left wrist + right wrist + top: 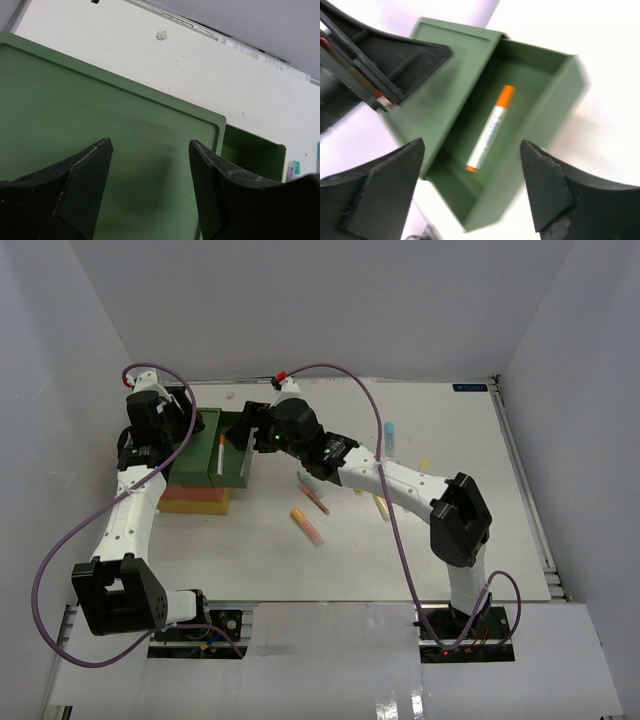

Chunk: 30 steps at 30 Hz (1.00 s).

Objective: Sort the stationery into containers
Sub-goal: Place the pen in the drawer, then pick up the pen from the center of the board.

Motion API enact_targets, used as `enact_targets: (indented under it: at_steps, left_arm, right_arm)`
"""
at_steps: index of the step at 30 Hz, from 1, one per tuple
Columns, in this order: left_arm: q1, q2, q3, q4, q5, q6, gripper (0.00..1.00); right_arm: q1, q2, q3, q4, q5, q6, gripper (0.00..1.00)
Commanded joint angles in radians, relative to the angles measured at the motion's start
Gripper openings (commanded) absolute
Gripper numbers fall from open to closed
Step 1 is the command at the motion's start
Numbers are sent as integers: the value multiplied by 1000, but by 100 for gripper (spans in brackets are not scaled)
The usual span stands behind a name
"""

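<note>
— How do the jaws of the right gripper stand?
— Spread wide and empty. The marker lies in the drawer just below, between them.
— Its best move?
— Lift straight up, clear of the drawer's walls. The left gripper, also open, hovers close over the bin. Table with pens lies to the right of the right jaws.

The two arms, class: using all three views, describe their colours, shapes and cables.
Both the left arm and right arm have white tubular links joined by blocky black joint housings. A purple cable loops loosely along each, with a small red connector near the right wrist. The fingers are black, wedge-shaped and scuffed with pale scratches.
</note>
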Motion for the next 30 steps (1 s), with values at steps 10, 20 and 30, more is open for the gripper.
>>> enact_targets:
  at_steps: [10,20,30]
  left_arm:
    - [2,-13,-24,-82,9,-3,74]
    - [2,-9,-23,-83,11,-3,74]
    - [1,-14,-20,-85,26,-7,74]
  right_arm:
    - [-162,-409,-357,-220,317,-418,90]
    - [-455,-451,-627,-283,330,-405,93]
    - [-649,-327,-695,-306,358,-280,77]
